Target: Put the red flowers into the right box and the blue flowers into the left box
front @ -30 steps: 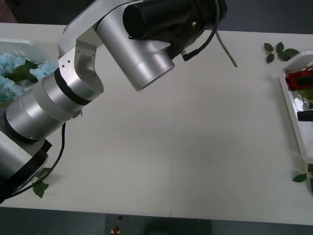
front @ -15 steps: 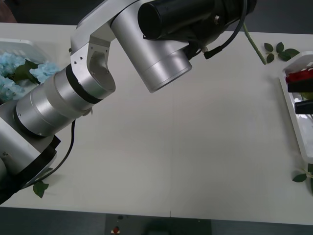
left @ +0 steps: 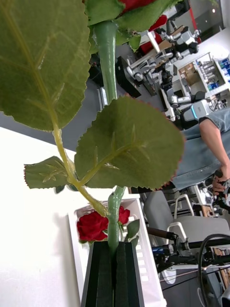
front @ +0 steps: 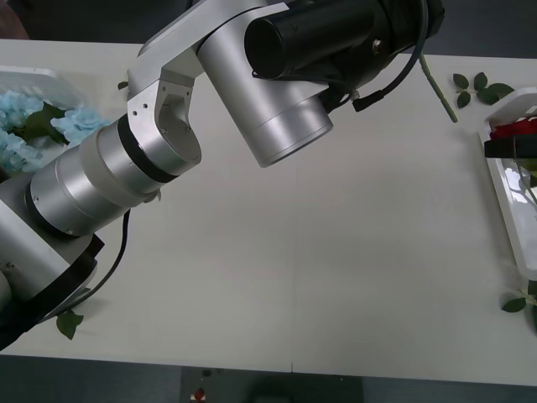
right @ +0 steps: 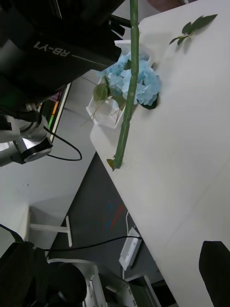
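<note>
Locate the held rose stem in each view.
Front: rose stem slants at upper right, near the right box.
Right wrist: the stem crosses in front of the blue flowers.
Left wrist: it rises from the shut left tool, leaves above.
Shared landmark: the right box, also behind the stem in the left wrist view.

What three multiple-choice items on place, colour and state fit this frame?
1. Blue flowers lie: A in the left box; B in the other box; C held aloft.
2. Flower in the right box: A red; B blue; C yellow.
3. Left gripper fingers: A open; B shut on a rose stem; C shut on a leaf.
Answers: A, blue flowers fill the left box. A, a red rose lies in the right box. B, the left gripper, by that box, clamps a rose stem.
</note>
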### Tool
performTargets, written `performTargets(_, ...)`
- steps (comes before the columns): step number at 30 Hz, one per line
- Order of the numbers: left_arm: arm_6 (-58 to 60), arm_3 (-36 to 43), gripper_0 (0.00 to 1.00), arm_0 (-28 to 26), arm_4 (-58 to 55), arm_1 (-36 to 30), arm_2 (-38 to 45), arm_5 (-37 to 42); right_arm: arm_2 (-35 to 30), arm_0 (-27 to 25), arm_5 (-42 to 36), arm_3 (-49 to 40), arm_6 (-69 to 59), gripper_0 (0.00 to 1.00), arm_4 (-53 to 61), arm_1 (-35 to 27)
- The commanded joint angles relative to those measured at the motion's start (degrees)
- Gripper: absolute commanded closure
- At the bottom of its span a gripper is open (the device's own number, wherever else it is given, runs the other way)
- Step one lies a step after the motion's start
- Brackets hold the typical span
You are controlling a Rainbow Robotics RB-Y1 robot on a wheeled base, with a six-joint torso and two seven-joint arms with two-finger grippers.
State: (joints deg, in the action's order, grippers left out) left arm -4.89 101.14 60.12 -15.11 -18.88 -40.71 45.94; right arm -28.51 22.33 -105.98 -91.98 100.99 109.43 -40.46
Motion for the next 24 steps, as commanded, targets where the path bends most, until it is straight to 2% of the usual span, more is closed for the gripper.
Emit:
performTargets(1, 0.05, 0.72, 1.0, 2.2, -0.53, -1.16, 0.72, -0.41, 0.38, 4.66, -0.1, -1.18, -8.17, 0.0, 0.61, -1.99)
performTargets(13, 0.05, 0.72, 1.0, 2.2, -0.09, -1.6, 0.8, -0.41, 2.58, 11.16, 0.86, -1.18, -11.34, 0.0, -8.18, 2.75)
performTargets(24, 0.14, 0.72, 1.0, 2.2, 0.17, -2.12, 0.72, -0.41, 8.03, 14.59, 8.16, -1.18, -12.04, 0.0, -14.42, 6.71)
